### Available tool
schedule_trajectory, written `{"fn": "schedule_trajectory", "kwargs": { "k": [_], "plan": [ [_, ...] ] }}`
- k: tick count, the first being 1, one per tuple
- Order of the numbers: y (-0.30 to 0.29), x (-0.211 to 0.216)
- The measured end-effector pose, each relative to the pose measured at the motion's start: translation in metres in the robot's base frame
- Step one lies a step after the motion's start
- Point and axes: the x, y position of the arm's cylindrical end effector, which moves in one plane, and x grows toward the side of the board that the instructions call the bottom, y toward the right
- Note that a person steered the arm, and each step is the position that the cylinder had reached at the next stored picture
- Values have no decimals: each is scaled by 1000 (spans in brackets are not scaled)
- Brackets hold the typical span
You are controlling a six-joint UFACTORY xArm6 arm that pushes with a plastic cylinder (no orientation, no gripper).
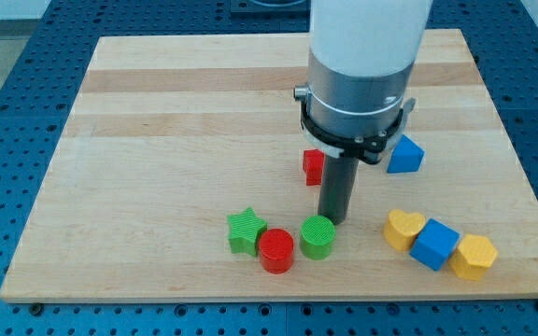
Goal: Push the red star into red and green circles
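The red star (314, 165) lies near the middle of the board, partly hidden behind my rod. The red circle (276, 250) and the green circle (318, 236) stand side by side near the view's bottom, below the star. My tip (332, 220) rests on the board just below and right of the red star, close above the green circle's upper right edge.
A green star (247, 231) touches the red circle's left. A blue triangular block (404, 155) lies right of the rod. A yellow block (403, 230), a blue cube (434, 245) and another yellow block (474, 257) form a row at the bottom right. The wooden board (157, 140) ends near the bottom.
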Motion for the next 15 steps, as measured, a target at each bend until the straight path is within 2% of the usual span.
{"fn": "schedule_trajectory", "kwargs": {
  "k": [1, 3, 5, 6, 7, 8, 9, 12, 15],
  "plan": [
    [12, -20],
    [18, -88],
    [-22, -90],
    [-22, -73],
    [-32, -78],
    [-57, -106],
    [-68, -108],
    [-68, -39],
    [-68, -23]
  ]
}}
